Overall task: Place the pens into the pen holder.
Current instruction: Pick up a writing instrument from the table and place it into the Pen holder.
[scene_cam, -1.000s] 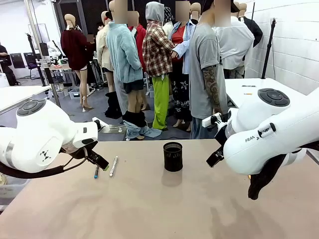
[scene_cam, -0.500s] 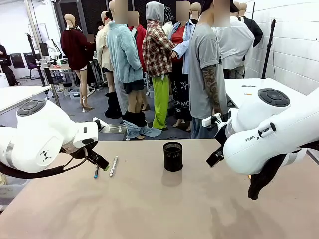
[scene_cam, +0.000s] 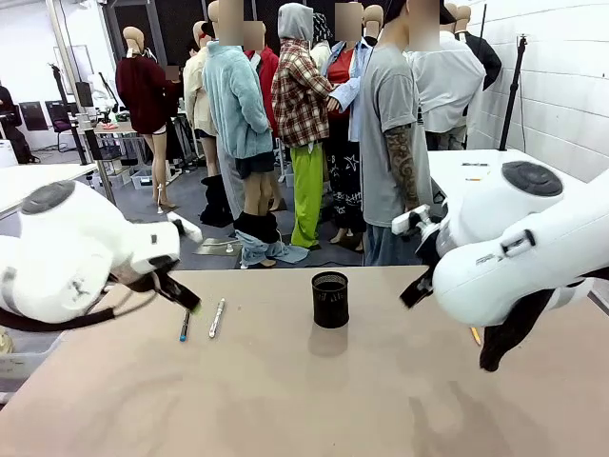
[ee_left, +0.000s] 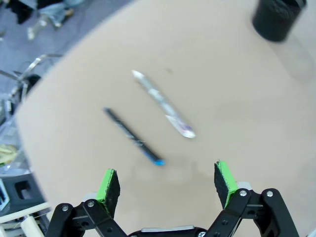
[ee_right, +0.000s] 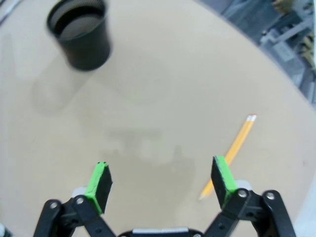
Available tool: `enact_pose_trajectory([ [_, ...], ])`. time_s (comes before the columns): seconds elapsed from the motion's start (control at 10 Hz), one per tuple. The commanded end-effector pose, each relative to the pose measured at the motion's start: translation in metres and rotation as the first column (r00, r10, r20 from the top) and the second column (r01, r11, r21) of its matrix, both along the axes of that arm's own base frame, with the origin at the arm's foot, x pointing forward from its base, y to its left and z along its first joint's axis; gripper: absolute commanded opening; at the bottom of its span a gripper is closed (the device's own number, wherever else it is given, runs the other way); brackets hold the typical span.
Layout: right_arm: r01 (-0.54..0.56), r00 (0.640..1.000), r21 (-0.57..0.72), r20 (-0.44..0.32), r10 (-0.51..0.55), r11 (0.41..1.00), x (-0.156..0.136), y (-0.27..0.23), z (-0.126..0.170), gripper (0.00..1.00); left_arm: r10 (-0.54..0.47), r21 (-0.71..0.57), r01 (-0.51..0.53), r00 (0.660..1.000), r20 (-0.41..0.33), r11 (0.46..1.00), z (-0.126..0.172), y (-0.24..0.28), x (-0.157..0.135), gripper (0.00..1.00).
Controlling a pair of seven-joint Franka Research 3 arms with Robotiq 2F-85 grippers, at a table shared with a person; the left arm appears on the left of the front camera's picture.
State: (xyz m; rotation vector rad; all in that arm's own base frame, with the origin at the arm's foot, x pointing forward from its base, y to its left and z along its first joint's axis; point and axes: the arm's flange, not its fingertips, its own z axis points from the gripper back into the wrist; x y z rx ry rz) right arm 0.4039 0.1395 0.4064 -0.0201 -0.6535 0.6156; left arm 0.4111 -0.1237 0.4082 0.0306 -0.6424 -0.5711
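One slim black pen (ee_left: 133,137) lies beside a white pen (ee_left: 163,103).

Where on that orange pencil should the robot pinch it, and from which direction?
Probably mid-shaft, from straight above, fingers closing across its width: the orange pencil lies flat on the table, long and thin, with bare surface on both sides.

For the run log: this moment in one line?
left gripper: open, near black pen | white pen: beside it | right gripper: open, near orange pencil | pen holder: upright
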Motion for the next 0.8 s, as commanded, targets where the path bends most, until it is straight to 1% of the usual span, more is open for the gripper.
enact_pose_trajectory([
  [0.0,0.191,0.966,0.035,0.173,-0.194,0.981,-0.040,-0.065,0.052,1.00,0.098,0.045,-0.106,0.983,0.153,0.993,0.046,0.053,-0.040,1.00],
  [0.1,0.319,0.909,0.086,0.252,-0.331,0.944,-0.061,-0.109,0.074,1.00,0.181,0.054,-0.196,0.961,0.210,0.979,0.057,0.080,-0.060,1.00],
  [0.2,0.404,0.856,0.117,0.302,-0.420,0.907,-0.087,-0.137,0.086,1.00,0.254,0.107,-0.286,0.937,0.240,0.952,0.065,0.104,-0.082,1.00],
  [0.3,0.477,0.806,0.138,0.326,-0.494,0.868,-0.113,-0.159,0.092,1.00,0.304,0.109,-0.337,0.922,0.238,0.935,0.070,0.129,-0.106,1.00],
  [0.4,0.537,0.763,0.132,0.347,-0.546,0.834,-0.140,-0.178,0.093,1.00,0.391,0.116,-0.423,0.892,0.228,0.899,0.065,0.152,-0.125,1.00],
  [0.5,0.596,0.697,0.180,0.368,-0.616,0.782,-0.161,-0.195,0.087,1.00,0.472,0.030,-0.491,0.851,0.230,0.871,0.055,0.178,-0.145,1.00],
  [0.6,0.627,0.656,0.218,0.369,-0.658,0.747,-0.173,-0.203,0.080,1.00,0.513,-0.024,-0.523,0.825,0.236,0.852,0.046,0.193,-0.161,1.00],
  [0.7,0.630,0.648,0.251,0.353,-0.675,0.735,-0.175,-0.206,0.075,1.00,0.562,-0.060,-0.563,0.802,0.203,0.824,0.036,0.204,-0.164,1.00],
])
